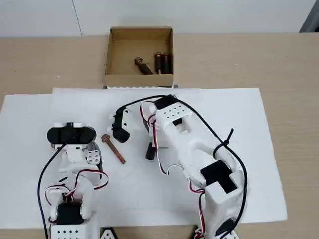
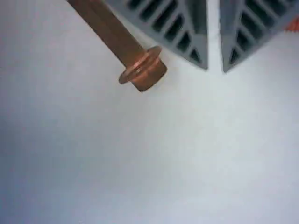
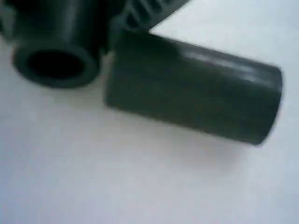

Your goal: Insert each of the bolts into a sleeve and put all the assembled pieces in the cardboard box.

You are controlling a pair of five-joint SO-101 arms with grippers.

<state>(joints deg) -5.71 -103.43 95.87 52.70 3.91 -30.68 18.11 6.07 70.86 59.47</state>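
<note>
A copper bolt (image 1: 113, 148) lies on the white paper (image 1: 239, 114), head toward the box. In the left wrist view its flanged head (image 2: 142, 72) sits just beside my left gripper (image 2: 214, 46). The grey fingers (image 2: 187, 28) are almost together with a thin slit between them and hold nothing. My left gripper (image 1: 93, 152) is left of the bolt. My right gripper (image 1: 120, 129) hangs low over the paper, up and right of the bolt head. A black sleeve (image 3: 191, 91) lies on its side close under it, next to a second hollow black cylinder (image 3: 56, 63).
The cardboard box (image 1: 113, 55) stands at the paper's far edge with assembled pieces (image 1: 160, 62) inside. A small black piece (image 1: 149, 151) lies by the right arm. Bare paper stretches to the right, with wooden table around it.
</note>
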